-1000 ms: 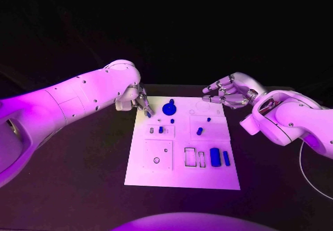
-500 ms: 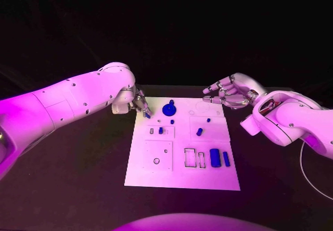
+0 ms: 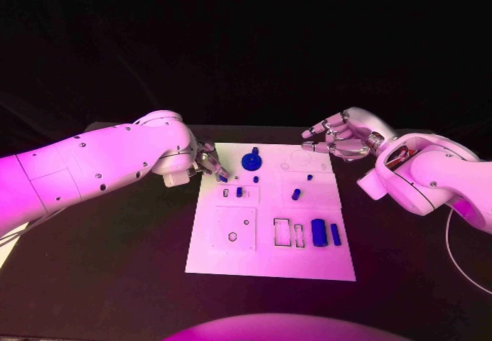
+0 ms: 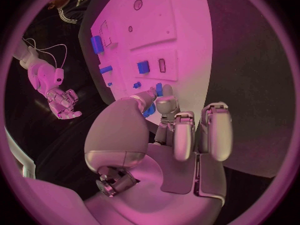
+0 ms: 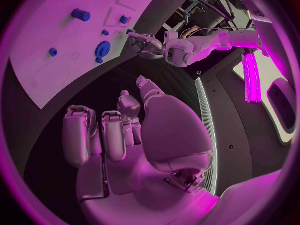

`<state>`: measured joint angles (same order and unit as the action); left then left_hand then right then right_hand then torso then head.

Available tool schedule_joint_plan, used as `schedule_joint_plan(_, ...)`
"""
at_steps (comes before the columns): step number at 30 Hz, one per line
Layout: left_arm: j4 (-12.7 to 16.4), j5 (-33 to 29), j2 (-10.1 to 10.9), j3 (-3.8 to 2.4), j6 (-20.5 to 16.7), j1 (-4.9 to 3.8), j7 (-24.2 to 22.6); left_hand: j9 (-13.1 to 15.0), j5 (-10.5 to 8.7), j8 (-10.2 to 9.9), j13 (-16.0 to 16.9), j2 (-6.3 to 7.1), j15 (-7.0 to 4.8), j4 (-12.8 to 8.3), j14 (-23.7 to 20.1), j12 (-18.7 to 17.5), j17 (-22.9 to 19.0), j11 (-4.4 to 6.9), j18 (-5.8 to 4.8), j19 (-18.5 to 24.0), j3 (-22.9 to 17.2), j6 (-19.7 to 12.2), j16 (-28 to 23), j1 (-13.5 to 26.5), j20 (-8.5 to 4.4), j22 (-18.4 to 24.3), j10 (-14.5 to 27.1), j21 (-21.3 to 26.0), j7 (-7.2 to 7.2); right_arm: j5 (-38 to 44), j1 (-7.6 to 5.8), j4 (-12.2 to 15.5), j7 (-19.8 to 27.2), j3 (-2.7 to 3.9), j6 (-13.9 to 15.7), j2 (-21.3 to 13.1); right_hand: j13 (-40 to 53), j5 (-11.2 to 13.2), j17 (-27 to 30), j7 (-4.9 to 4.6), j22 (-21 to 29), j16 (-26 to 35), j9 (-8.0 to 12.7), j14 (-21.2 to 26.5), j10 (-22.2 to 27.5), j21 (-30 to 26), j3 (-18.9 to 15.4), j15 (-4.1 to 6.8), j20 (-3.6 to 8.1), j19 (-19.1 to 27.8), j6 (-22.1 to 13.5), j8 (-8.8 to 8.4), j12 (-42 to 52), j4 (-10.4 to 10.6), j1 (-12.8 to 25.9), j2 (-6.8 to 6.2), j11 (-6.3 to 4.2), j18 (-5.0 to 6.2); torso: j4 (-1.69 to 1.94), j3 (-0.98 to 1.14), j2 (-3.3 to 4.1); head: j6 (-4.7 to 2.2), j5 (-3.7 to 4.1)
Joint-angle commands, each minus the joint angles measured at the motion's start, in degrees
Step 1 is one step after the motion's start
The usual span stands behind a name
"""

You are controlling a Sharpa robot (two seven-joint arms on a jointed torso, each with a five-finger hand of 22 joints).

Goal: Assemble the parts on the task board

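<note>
The left hand (image 3: 208, 162) sits over the far left corner of the task board (image 3: 269, 264), which lies on the black tabletop (image 3: 123, 241). In the left wrist view, the thumb and a fingertip (image 4: 164, 103) meet around a small blue part (image 4: 159, 89), so this hand holds that piece just above the white plate (image 4: 187, 45); the other fingers hang curled beside it.

Just beyond those fingertips, toward the board's middle, lies a round blue disc (image 3: 250, 161) with a short stem. Nearer the robot from the left hand, a small blue peg (image 3: 239, 192) stands in a raised square block, with a tiny blue stud (image 3: 255, 179) next to it.

The right hand (image 3: 338, 136) hovers off the board's far right corner, above the dark tabletop and apart from the plate. Its fingers (image 5: 103, 130) are curled partway inward, spread from one another, and grip nothing.

Between the two hands, on the board's right half, are a tilted blue cylinder (image 3: 295, 193) and a small blue stud (image 3: 310, 177). Farther from both hands, toward the robot, two upright blue bars (image 3: 325, 232) lie side by side next to two rectangular slots (image 3: 287, 232). A round hole (image 3: 232, 236) marks the square panel to their left.
</note>
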<state>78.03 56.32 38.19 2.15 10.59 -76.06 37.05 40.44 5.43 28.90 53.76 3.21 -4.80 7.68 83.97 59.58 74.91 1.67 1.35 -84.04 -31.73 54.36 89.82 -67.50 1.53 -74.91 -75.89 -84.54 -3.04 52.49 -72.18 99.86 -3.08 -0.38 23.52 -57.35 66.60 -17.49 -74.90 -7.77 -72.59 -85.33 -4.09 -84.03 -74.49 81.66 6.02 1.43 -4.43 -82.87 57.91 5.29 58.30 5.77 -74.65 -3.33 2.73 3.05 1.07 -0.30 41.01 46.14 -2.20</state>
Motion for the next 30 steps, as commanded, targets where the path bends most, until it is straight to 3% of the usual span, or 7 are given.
schedule_joint_plan(1,1.35,1.24,0.5,0.01,-3.08,0.63,-2.55,0.07,0.23,0.32,0.09,0.04,0.04,-7.66,6.03,0.28,15.09,-0.09,0.24,-3.48,-7.97,0.19,0.18,0.47,-0.24,-9.78,-0.47,0.01,0.39,0.3,0.01,-0.05,-0.16,0.0,-1.01,0.07,0.07,0.02,-8.35,0.03,0.05,0.31,0.06,-4.42,0.17,-0.39,0.22,0.24,0.14,0.4,0.45,-0.34,-0.02,-0.13,-0.15,0.58,-0.09,0.6,0.07,-0.06,-0.01,0.19,-0.1)
schedule_joint_plan(9,2.67,3.34,1.06,0.09,1.07,1.93,-2.6,0.04,0.56,0.35,0.08,0.54,0.02,-8.09,6.03,0.3,15.09,-0.04,0.24,-3.47,-8.44,0.35,0.18,0.67,-0.26,-9.76,-0.59,0.06,0.47,0.3,0.02,-0.24,-0.15,-0.01,-1.18,0.28,0.07,0.02,-8.35,0.03,0.05,0.31,0.06,-4.42,0.17,-0.39,0.22,0.24,0.14,0.4,0.45,-0.34,-0.02,-0.13,-0.15,0.58,-0.09,0.6,-0.16,-0.07,0.13,0.35,-0.4)
schedule_joint_plan(22,3.44,5.32,1.6,0.09,5.44,2.28,0.19,-0.01,1.06,0.36,0.19,0.85,0.01,-8.34,6.03,0.4,15.09,0.0,0.24,-3.48,-8.83,0.57,0.18,0.92,-0.26,-9.8,-0.75,0.05,0.51,0.3,0.04,-0.34,-0.05,-0.03,-1.22,0.35,0.07,0.02,-8.35,0.03,0.05,0.31,0.06,-4.42,0.17,-0.39,0.22,0.24,0.14,0.4,0.45,-0.34,-0.02,-0.13,-0.15,0.58,-0.09,0.6,0.01,0.04,0.06,0.72,-0.53)
schedule_joint_plan(30,3.53,5.57,2.1,0.09,7.62,2.36,0.67,-0.06,1.43,0.36,0.08,1.09,0.01,-8.58,6.03,0.32,15.09,0.03,0.23,-3.48,-9.12,0.74,0.18,1.05,-0.26,-9.82,-0.85,0.04,0.55,0.3,0.04,-0.33,-0.01,-0.04,-1.25,0.36,0.07,-0.13,-8.3,0.02,0.09,0.35,0.05,-4.41,0.15,-0.42,0.22,0.24,0.14,0.42,0.51,-0.34,0.02,-0.1,-0.11,0.61,-0.09,0.61,-0.19,0.05,0.14,0.89,-0.86)
